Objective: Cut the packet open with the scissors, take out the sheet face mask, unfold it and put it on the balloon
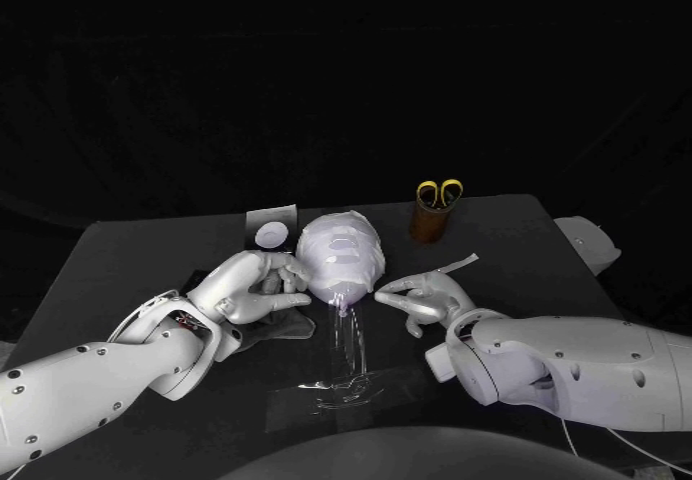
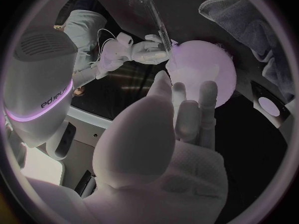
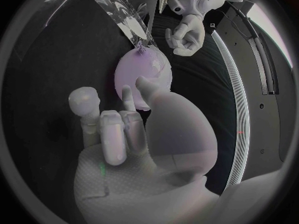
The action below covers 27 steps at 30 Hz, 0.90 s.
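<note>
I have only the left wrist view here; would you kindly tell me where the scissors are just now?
Observer: The scissors stand handles-up in a brown holder near the far edge of the table, beyond the right hand.
Operator: Thank you. Is the mask on the balloon?
Observer: Yes, the sheet face mask lies over the upward side of the balloon, with its openings showing.

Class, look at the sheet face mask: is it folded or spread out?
Spread out. The mask lies opened over the balloon, following its curve, with its face openings showing in the head view.
</note>
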Each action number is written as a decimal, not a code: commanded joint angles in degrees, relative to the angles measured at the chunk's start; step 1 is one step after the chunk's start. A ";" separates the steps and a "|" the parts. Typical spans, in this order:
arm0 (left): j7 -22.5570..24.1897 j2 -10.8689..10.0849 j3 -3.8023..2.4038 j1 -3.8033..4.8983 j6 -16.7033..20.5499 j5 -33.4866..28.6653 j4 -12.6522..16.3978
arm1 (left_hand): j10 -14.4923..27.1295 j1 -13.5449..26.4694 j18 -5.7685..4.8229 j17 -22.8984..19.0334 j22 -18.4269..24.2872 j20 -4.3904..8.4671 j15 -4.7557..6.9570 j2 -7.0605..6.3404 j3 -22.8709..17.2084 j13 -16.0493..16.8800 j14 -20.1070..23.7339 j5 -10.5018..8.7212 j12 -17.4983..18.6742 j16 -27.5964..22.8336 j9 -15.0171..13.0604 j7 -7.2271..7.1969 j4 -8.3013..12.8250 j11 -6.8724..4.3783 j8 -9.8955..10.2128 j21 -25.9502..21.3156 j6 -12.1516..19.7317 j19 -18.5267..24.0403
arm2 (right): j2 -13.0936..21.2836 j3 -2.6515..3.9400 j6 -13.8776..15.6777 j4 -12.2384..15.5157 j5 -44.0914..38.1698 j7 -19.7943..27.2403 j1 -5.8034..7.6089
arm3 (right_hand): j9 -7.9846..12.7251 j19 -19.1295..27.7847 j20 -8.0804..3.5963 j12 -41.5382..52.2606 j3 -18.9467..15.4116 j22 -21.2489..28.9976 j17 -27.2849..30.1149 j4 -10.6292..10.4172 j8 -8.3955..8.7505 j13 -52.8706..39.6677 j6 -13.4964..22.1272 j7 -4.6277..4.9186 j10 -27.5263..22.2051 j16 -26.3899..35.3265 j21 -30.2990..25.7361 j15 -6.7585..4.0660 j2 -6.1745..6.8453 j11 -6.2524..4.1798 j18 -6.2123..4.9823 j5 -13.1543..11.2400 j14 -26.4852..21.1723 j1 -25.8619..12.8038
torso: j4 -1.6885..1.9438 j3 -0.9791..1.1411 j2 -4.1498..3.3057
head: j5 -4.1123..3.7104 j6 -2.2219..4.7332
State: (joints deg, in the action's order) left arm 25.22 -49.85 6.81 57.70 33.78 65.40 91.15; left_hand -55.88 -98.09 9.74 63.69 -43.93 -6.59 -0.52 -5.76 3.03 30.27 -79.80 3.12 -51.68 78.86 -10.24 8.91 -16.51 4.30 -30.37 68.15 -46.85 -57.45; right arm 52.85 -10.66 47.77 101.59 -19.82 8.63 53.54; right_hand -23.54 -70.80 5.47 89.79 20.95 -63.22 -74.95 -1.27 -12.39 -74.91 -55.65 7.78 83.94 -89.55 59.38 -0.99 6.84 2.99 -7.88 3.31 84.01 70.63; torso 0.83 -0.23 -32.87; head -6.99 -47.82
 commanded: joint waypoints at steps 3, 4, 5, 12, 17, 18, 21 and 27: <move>-2.50 1.66 -0.14 -0.13 2.32 6.15 -1.27 | -0.22 0.80 -1.90 5.85 -6.40 0.14 0.06 0.07 0.69 1.58 -2.39 -0.34 -2.87 3.49 0.08 -0.39 0.13 -0.30 0.10 3.98 0.00 -4.63 | -0.29 0.01 -0.63 0.19 1.79 2.59 -0.07 | 0.16 0.53 0.18 0.14 -0.44 0.06 -14.71 0.00 0.38 -15.02 0.25 0.17 6.02 -0.32 0.01 0.62 -0.33 0.34 0.60 -0.10 5.88 -0.01 | -0.07 0.07 -0.03 | -0.09 -0.19; -3.04 1.98 -0.15 -0.15 2.42 6.46 -1.55 | -0.24 0.76 -2.21 7.58 -8.27 0.20 0.11 0.14 0.87 2.35 -3.07 -0.33 -4.24 4.44 0.10 -0.41 0.15 -0.32 0.08 5.15 -0.14 -5.88 | -0.34 0.01 -0.67 0.22 1.95 2.78 -0.07 | 0.16 0.53 0.18 0.14 -0.44 0.06 -14.71 0.00 0.38 -15.02 0.25 0.17 6.02 -0.32 0.01 0.62 -0.33 0.34 0.60 -0.10 5.88 -0.01 | -0.08 0.08 -0.02 | -0.23 -0.23; -3.33 2.17 -0.16 -0.15 2.49 6.61 -1.69 | -0.22 0.72 -2.25 7.85 -8.55 0.21 0.12 0.21 0.87 2.50 -3.16 -0.32 -4.51 4.59 0.10 -0.45 0.16 -0.32 0.07 5.33 -0.18 -6.04 | -0.37 0.01 -0.70 0.23 2.03 2.86 -0.07 | 0.18 0.53 0.19 0.14 -0.44 0.03 -14.72 0.01 0.39 -15.02 0.25 0.18 6.02 -0.32 0.05 0.63 -0.34 0.35 0.61 -0.10 5.88 0.02 | -0.06 0.08 -0.01 | -0.30 -0.25; -4.75 3.60 -0.28 -0.18 3.32 7.35 -2.69 | -1.51 -0.17 -2.83 10.96 -11.92 0.31 0.26 0.79 0.68 5.67 -4.41 -0.31 -7.74 6.10 0.19 -0.64 0.32 -0.51 0.13 7.33 -0.60 -8.19 | -0.66 0.02 -1.31 0.22 2.39 3.05 -0.08 | 0.29 0.70 0.26 0.06 -0.47 -0.01 -14.64 0.10 0.41 -14.95 0.26 0.23 5.97 -0.30 0.03 0.70 -0.39 0.40 0.60 -0.18 5.86 0.14 | -0.03 0.08 0.03 | -0.41 -0.36; -5.61 4.47 -0.37 -0.19 3.57 7.91 -3.26 | -3.30 -1.06 -3.22 12.75 -14.23 0.45 0.44 1.24 0.26 8.94 -5.16 -0.30 -10.31 6.88 0.28 -0.83 0.40 -0.71 0.19 8.62 -1.24 -9.71 | -0.93 0.03 -1.56 0.22 2.64 3.30 -0.08 | 0.39 0.81 0.32 0.03 -0.63 -0.11 -14.63 0.07 0.45 -14.92 0.31 0.30 5.95 -0.29 0.09 0.76 -0.33 0.47 0.60 -0.24 5.85 0.06 | 0.00 0.05 0.05 | -0.41 -0.47; -5.77 4.63 -0.38 -0.19 3.55 8.12 -3.37 | -3.30 -1.06 -3.22 12.75 -14.23 0.45 0.44 1.24 0.26 8.94 -5.16 -0.30 -10.31 6.88 0.28 -0.83 0.40 -0.71 0.19 8.62 -1.24 -9.71 | -0.97 0.03 -1.58 0.24 2.72 3.42 -0.07 | 0.39 0.81 0.32 0.03 -0.63 -0.11 -14.63 0.07 0.45 -14.92 0.31 0.30 5.95 -0.29 0.09 0.76 -0.33 0.47 0.60 -0.24 5.85 0.06 | 0.01 0.03 0.04 | -0.41 -0.47; -6.03 4.94 -0.41 -0.19 3.52 8.62 -3.63 | -3.80 -1.44 -3.38 13.37 -15.13 0.52 0.49 1.33 0.11 10.01 -5.43 -0.30 -11.16 7.17 0.37 -0.89 0.40 -0.76 0.30 9.17 -1.52 -10.27 | -1.04 0.03 -1.58 0.35 2.95 3.78 -0.07 | 0.45 0.87 0.35 0.04 -0.75 -0.17 -14.68 0.03 0.48 -14.93 0.34 0.35 5.95 -0.31 0.13 0.80 -0.30 0.51 0.60 -0.26 5.87 -0.03 | 0.01 0.04 0.01 | -0.48 -0.56; -6.38 5.53 -0.48 -0.18 3.41 10.04 -4.31 | -5.39 -2.54 -3.59 14.32 -16.46 0.67 0.70 1.37 -0.35 12.90 -5.82 -0.29 -13.30 7.60 0.43 -1.20 0.57 -1.03 0.26 10.00 -2.67 -11.02 | -1.08 0.06 -1.44 0.58 3.56 4.59 -0.07 | 0.59 1.00 0.44 0.10 -1.11 -0.32 -14.74 -0.13 0.52 -14.98 0.39 0.42 5.99 -0.34 0.25 0.89 -0.21 0.60 0.60 -0.30 5.88 -0.32 | -0.02 0.03 0.01 | -0.54 -0.69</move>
State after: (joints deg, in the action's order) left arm 19.63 -44.52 6.40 57.51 36.48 73.61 86.88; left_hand -60.25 -99.66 7.04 74.95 -60.24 -5.95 -0.03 -4.58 3.04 40.49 -83.96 3.12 -64.69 86.14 -9.87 7.57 -15.98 3.87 -30.37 77.79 -49.08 -68.00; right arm 51.84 -10.62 47.38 101.98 -16.75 11.56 53.52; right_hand -23.04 -70.18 6.08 89.50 20.13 -63.50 -74.95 -1.45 -12.17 -74.90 -55.47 7.96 84.10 -89.69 59.35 -0.60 6.84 3.15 -7.47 3.30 84.01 70.64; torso 0.82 -0.19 -32.84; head -7.50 -48.42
